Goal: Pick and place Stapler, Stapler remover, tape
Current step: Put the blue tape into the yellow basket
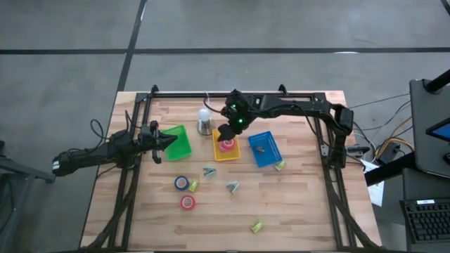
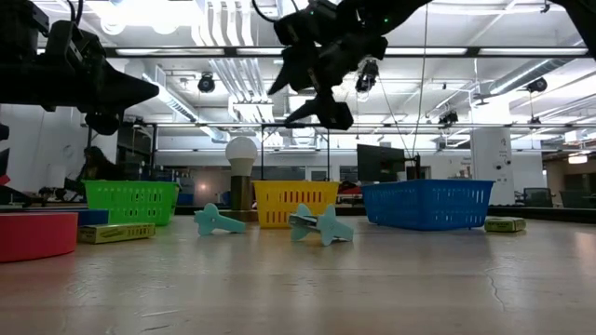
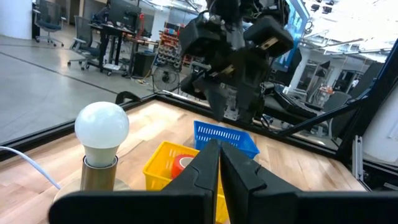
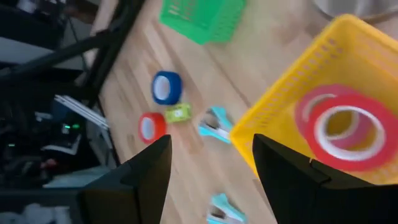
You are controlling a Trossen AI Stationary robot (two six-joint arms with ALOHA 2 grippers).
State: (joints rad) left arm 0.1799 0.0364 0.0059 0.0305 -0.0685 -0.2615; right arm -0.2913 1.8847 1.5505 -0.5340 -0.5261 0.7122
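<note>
My right gripper (image 1: 226, 133) hangs open above the yellow basket (image 1: 216, 151), with nothing between its fingers (image 4: 211, 152). Red tape rolls (image 4: 342, 127) lie flat in that basket. On the bare wood nearer the front lie a blue tape roll (image 1: 182, 183), a red tape roll (image 1: 187, 202), two teal stapler removers (image 1: 209, 171) (image 1: 233, 186) and small yellow-green staplers (image 1: 193, 186) (image 1: 256, 226) (image 1: 280, 165). My left gripper (image 1: 171, 140) waits shut at the left, level, just beside the green basket (image 1: 181, 143).
A blue basket (image 1: 265, 150) with a small item inside stands right of the yellow one. A light bulb on a metal base (image 1: 204, 121) stands just behind the yellow basket. A black frame (image 1: 239, 93) rims the table. Bare wood lies along the near edge.
</note>
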